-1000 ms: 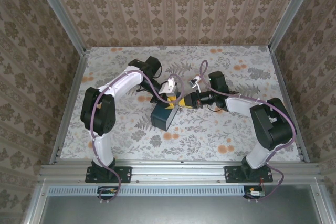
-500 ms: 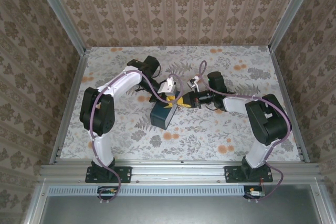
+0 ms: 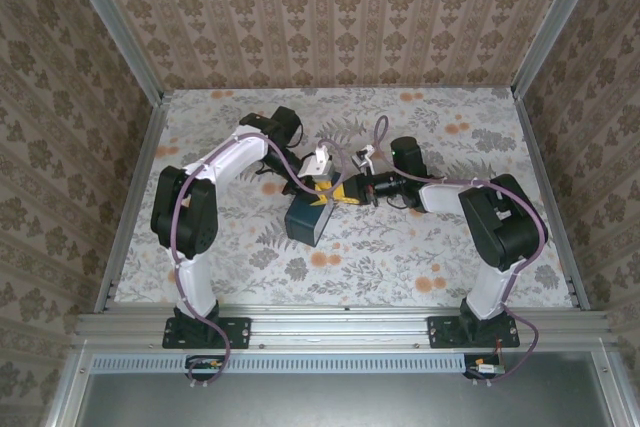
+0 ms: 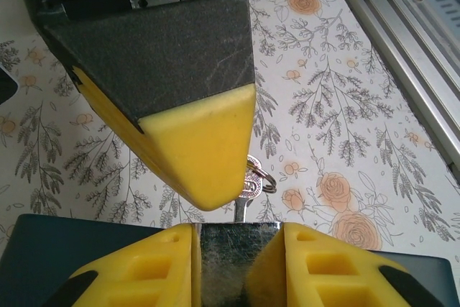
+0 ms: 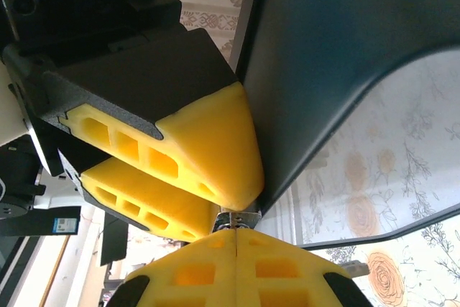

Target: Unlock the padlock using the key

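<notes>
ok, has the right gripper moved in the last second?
Yes, slightly. Against the right arm's base, the right gripper has crept left and a touch farther away, toward the blue box; its elbow has swung left too.

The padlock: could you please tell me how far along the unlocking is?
Done: left gripper clamps the padlock, and the key looks inserted in it. In hand: right gripper, shut on the key. Left: turning it; whether the lock has opened is hidden.

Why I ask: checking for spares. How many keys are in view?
1. The key, ring attached, is pinched by the right gripper right at the padlock clamped in the left gripper. Others could hide behind the fingers.
</notes>
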